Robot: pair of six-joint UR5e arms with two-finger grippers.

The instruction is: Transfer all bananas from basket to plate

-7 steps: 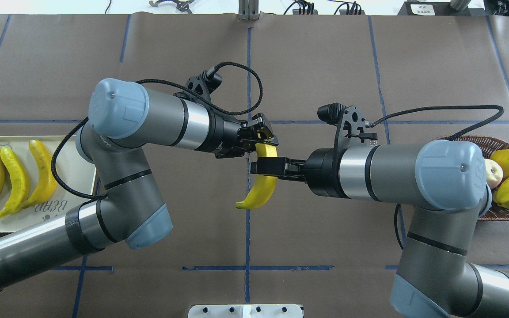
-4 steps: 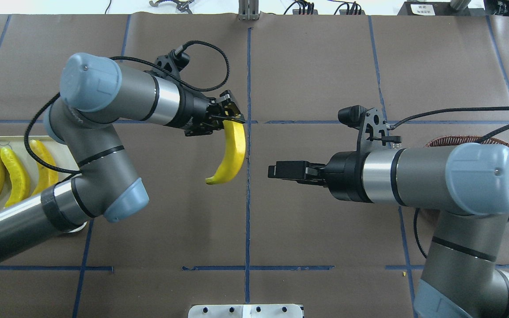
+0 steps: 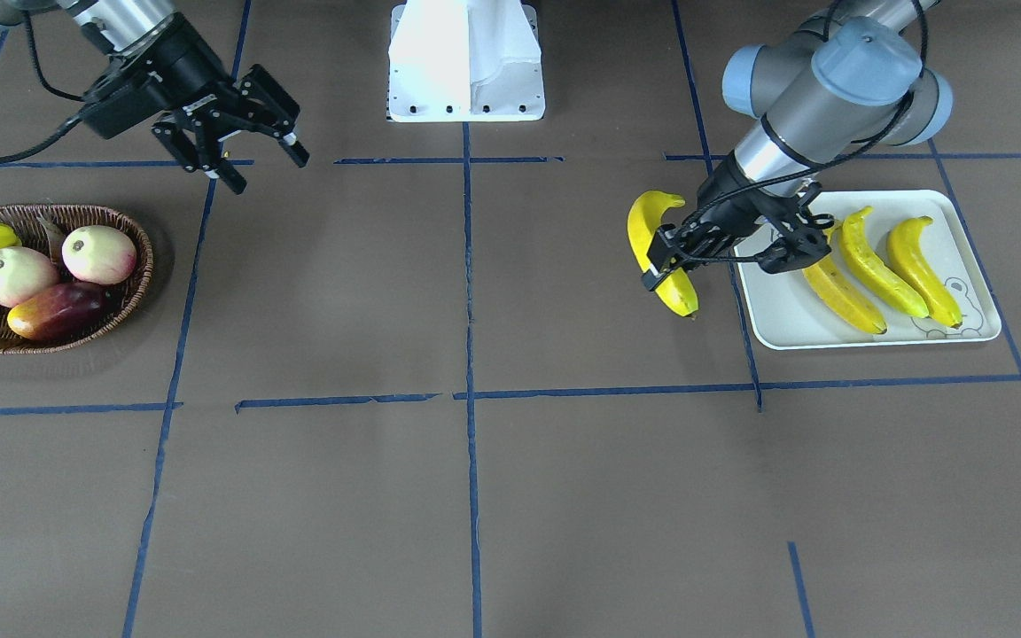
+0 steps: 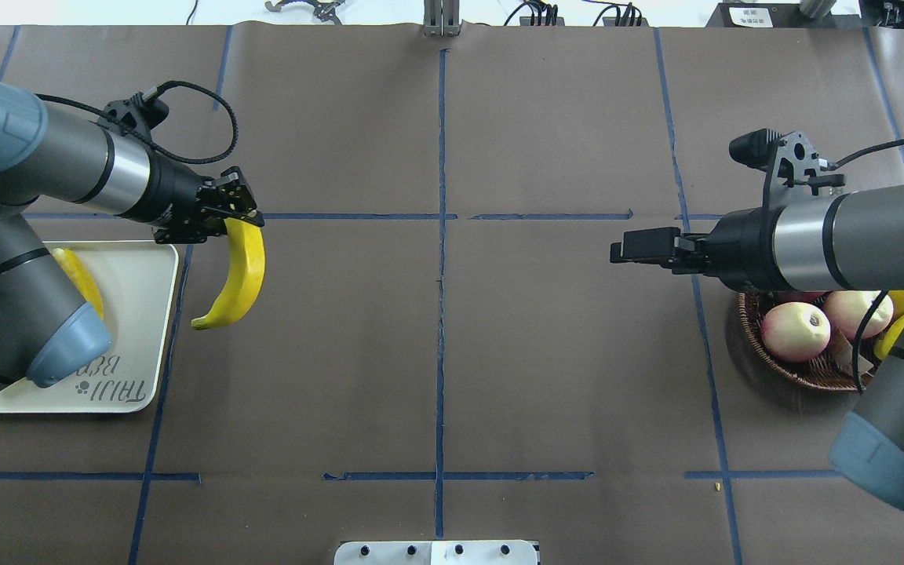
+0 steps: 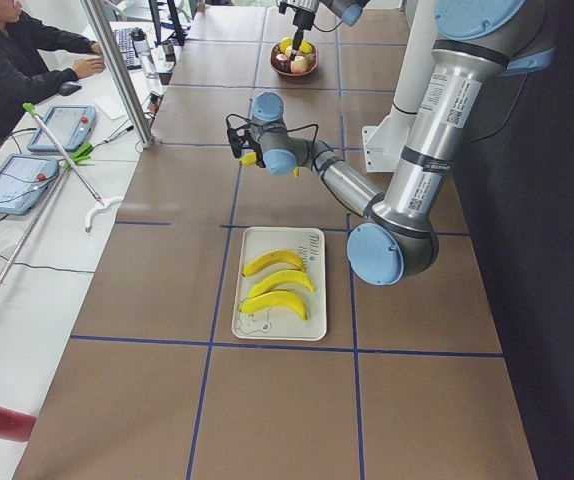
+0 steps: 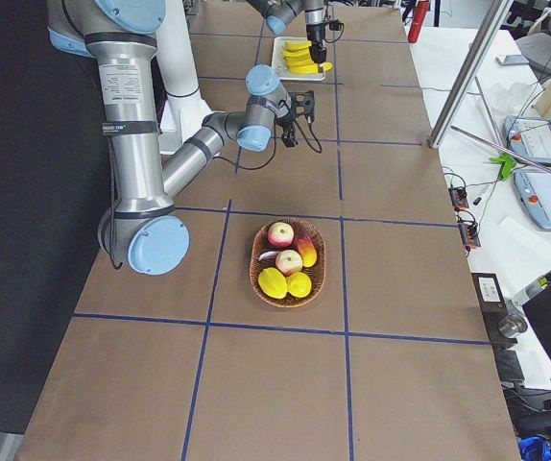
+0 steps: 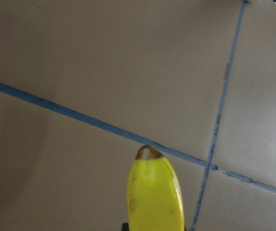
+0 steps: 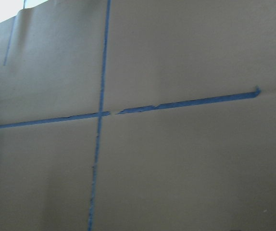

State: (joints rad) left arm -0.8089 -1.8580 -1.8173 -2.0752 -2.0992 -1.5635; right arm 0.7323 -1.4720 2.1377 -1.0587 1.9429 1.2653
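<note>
Now that the handover over the middle of the bench [image 4: 546, 353] is finished, we find the plate [image 4: 138, 314] at far left with three bananas [image 3: 874, 261] lying on it. The left gripper [image 4: 238, 213] is clamped on one end of a fourth banana [image 4: 242, 275], which has been carried over and hangs just beside the plate's rim. Further right, the right gripper [image 4: 618, 251], spread wide and empty, has pulled back toward the basket [image 4: 752, 355]. For this banana, we judge that only the set-down remains.
</note>
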